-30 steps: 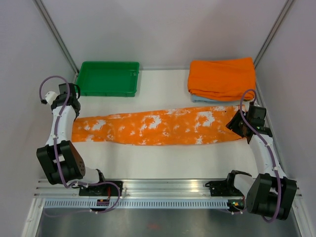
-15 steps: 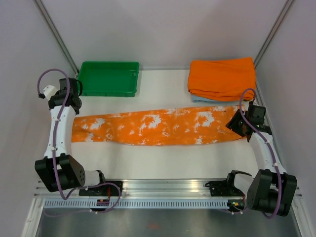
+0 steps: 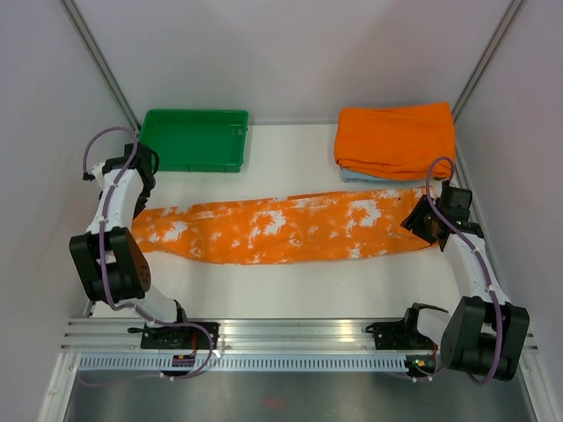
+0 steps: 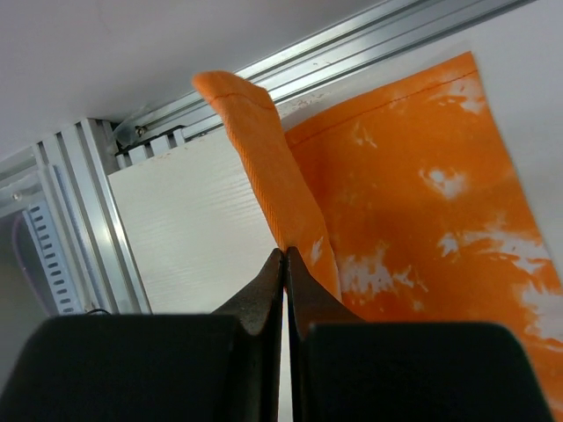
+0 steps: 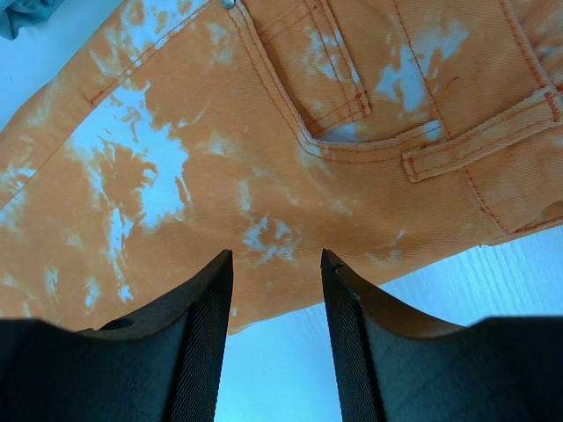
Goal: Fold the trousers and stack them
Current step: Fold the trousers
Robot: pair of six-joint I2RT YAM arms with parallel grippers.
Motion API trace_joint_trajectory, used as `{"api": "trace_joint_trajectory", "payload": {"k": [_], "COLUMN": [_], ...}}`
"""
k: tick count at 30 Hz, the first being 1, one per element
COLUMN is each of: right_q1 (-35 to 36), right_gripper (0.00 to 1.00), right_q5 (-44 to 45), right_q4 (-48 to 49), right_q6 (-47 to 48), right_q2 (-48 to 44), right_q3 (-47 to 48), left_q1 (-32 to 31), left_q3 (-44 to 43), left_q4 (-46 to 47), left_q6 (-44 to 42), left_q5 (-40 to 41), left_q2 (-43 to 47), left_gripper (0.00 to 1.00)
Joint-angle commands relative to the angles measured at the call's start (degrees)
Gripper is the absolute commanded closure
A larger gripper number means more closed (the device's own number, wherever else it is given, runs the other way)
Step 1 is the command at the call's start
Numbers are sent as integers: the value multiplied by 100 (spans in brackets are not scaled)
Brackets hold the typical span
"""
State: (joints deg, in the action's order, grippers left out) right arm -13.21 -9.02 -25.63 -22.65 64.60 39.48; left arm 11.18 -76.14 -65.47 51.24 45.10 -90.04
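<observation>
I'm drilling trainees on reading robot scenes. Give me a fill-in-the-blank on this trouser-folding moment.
The left claw is ___ on the trousers' leg end.
The right claw hangs ___ above the waist.
The tray at the back is ___.
The plain orange cloth lies in the back ___ corner.
Missing: shut, open, green, right.

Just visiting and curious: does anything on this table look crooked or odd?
Only one thing: the hem end of the trousers stands up off the table, pinched in the shut left gripper, while the rest lies flat. The folded orange cloth and green tray look tidy.
</observation>
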Motion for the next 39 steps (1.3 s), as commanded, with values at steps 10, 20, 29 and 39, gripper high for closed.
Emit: {"api": "trace_joint_trajectory", "payload": {"k": [10,20,29,39], "right_q1": [20,20,47,135], "right_gripper": [48,48,49,55], "right_q5": [58,-47,-311,-285], "right_q4": [391,787,1165,1893], "right_q6": [-55,-231,-195,-318], "right_q2": [18,176,791,1406], "right_q3": [25,50,358,7], "left_q1": [103,192,183,192], "left_q3": [-682,-982,-903,1677], "left_q4": [1792,2266,2952,3277], "left_q6": [-739,-1169,-2443,-1663], "left_q5": [34,-379,-1880,-3525], "left_q2": [-1401,-2263,-1176,1225], "left_gripper": [97,87,32,3]}}
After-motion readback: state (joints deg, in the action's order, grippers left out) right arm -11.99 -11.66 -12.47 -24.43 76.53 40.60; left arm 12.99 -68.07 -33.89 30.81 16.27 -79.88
